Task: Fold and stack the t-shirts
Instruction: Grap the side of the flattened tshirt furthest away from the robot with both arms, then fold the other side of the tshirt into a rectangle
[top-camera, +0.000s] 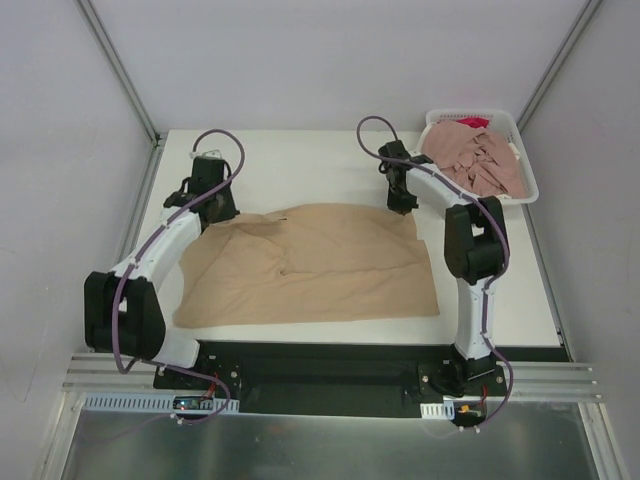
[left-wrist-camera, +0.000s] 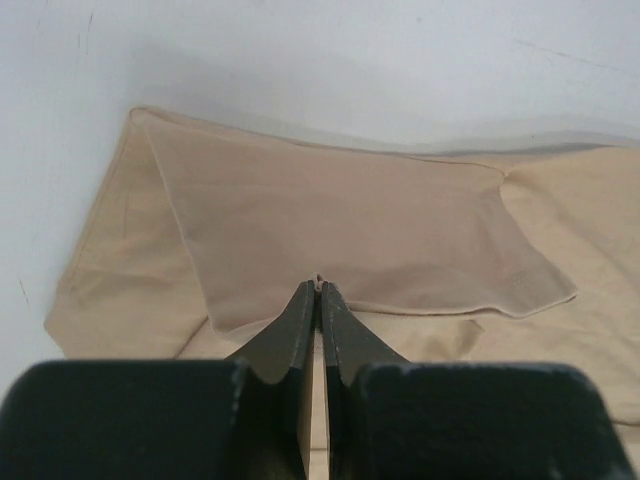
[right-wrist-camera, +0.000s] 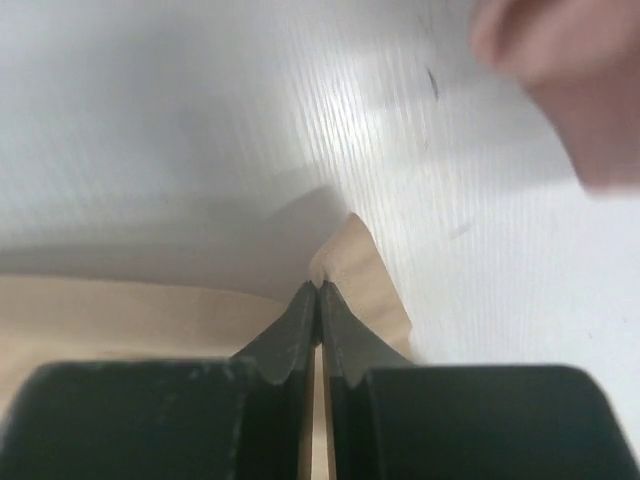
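Note:
A tan t-shirt lies spread across the table's middle, with wrinkles and a fold on its left part. My left gripper is at its far left edge, shut, with a small pinch of the tan cloth showing between the fingertips. My right gripper is at the shirt's far right corner, shut on that corner of cloth with its jaws pressed together. Several dusty pink t-shirts lie heaped in a basket at the back right.
The white lattice basket stands at the table's back right corner, just right of the right arm. A blurred pink shape fills the top right of the right wrist view. Grey walls close in the table on three sides.

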